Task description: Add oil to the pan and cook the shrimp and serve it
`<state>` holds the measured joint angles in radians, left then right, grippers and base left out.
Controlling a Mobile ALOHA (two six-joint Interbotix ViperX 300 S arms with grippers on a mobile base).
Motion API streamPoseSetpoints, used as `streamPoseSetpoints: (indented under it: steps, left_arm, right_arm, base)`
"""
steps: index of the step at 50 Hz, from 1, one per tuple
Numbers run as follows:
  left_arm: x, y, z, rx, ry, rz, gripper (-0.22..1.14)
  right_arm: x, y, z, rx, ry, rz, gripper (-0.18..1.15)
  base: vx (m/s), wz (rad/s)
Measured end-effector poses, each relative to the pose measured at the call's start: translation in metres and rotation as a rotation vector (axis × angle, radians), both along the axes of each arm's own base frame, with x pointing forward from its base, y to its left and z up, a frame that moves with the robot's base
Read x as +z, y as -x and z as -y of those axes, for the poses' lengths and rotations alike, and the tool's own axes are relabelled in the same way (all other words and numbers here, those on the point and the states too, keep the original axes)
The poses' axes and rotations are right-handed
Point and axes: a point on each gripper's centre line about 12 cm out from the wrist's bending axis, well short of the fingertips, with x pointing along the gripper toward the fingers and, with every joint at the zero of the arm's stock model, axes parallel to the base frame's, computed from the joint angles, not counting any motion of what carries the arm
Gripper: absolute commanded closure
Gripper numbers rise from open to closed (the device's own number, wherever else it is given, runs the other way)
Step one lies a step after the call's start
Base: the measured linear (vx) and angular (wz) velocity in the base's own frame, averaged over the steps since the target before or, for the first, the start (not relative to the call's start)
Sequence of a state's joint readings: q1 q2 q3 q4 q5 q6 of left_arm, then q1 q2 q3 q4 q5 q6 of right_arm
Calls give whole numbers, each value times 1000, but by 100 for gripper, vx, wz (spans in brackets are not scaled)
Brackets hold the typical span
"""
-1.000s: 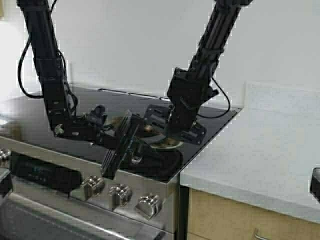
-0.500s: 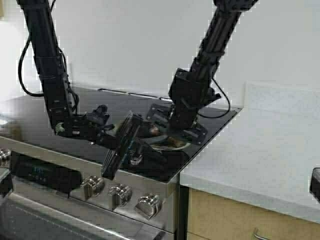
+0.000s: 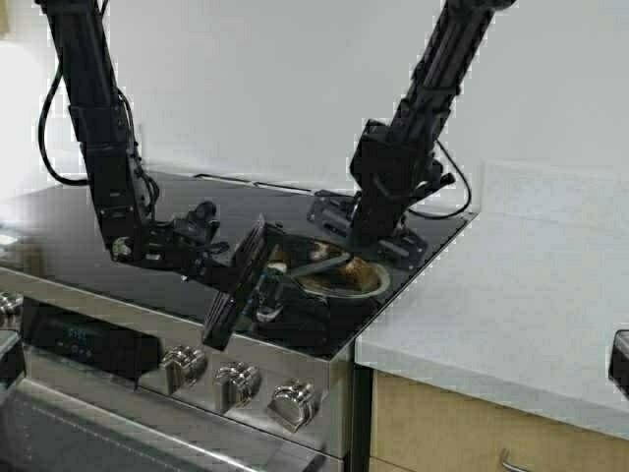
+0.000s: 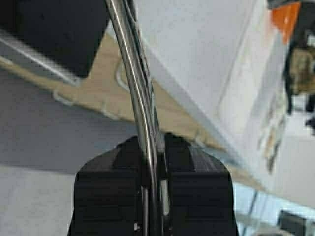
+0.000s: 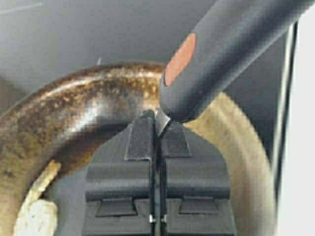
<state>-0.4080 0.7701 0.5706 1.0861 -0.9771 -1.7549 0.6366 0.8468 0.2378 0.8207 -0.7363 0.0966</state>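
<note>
The browned steel pan sits at the front right of the black stove top. My left gripper is shut on the pan's thin silver handle; its fingertips clamp the wire from both sides. My right gripper hangs over the pan's far side, shut on a thin metal shank below a dark grey utensil handle with a brown dot. In the right wrist view the pan's tarnished inside shows, with the pale shrimp lying in it. The oil jug is out of view.
A white countertop adjoins the stove on the right, with a black object at its far right edge. Steel knobs line the stove front. An orange thing shows far off in the left wrist view.
My right arm has risen and moved right and back, uncovering the pan. My left gripper has stayed on the handle, nearly still.
</note>
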Motion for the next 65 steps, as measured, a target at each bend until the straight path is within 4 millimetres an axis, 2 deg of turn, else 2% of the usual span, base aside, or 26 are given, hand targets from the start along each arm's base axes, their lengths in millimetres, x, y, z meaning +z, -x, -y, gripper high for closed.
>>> streamPoseSetpoints:
  steps: [11, 23, 33, 40, 58, 65]
  left_arm:
    - [1, 1, 0, -5, 0, 7, 89]
    - [1, 0, 0, -3, -1, 8, 89]
    - [1, 0, 0, 0, 0, 8, 89]
    - [1, -1, -1, 4, -1, 2, 89]
    - [1, -1, -1, 4, 1, 3, 89]
    - [1, 0, 0, 2, 1, 3, 89]
  right_arm:
    - [13, -4, 15, -14, 19, 7, 90]
    - [20, -12, 8, -7, 6, 34, 90]
    - [8, -12, 3, -18, -15, 37, 90]
    - [3, -7, -7, -16, -17, 67, 90]
    - [9, -7, -11, -37, -31, 92, 90]
    - [20, -8, -13, -39, -39, 120, 90]
  base:
    - [0, 0]
    - [0, 0]
    - [0, 0]
    - [0, 0]
    - [0, 0]
    - [0, 0]
